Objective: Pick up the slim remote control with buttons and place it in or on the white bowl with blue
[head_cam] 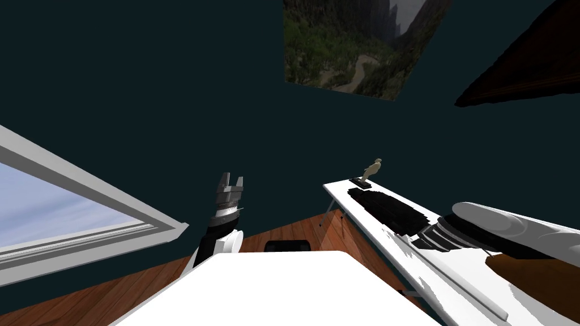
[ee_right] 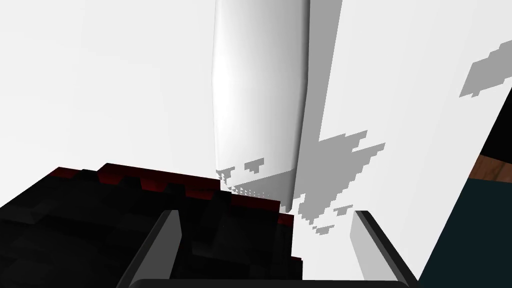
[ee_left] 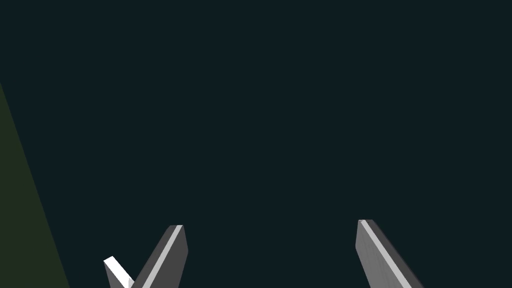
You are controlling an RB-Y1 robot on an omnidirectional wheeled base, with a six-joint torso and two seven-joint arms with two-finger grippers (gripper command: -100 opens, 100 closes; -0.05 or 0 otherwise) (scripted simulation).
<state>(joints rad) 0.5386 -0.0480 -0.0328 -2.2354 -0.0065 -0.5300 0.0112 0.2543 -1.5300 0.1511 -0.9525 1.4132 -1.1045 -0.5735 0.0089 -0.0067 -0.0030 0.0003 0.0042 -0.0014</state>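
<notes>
On the white table [ee_right: 100, 75] lies a long, slim, rounded white thing [ee_right: 257, 100], likely the remote; no buttons show on it. It stretches away from my right gripper [ee_right: 267, 214], in line with the gap between the fingers. That gripper is open and holds nothing. The thing's near end meets a black blocky mass with dark red edges [ee_right: 125, 215], which lies under and beside one finger. In the head view my right arm reaches over the table [head_cam: 351, 201] beside that black mass [head_cam: 391, 209]. My left gripper [head_cam: 232, 180] is raised at the left, open and empty [ee_left: 270, 224].
A small tan figurine on a dark base [head_cam: 372, 168] stands at the table's far end. The table's edge runs beside the other right finger [ee_right: 370, 240], with wooden floor [ee_right: 487, 170] past it. A window [head_cam: 68, 215] is at the left.
</notes>
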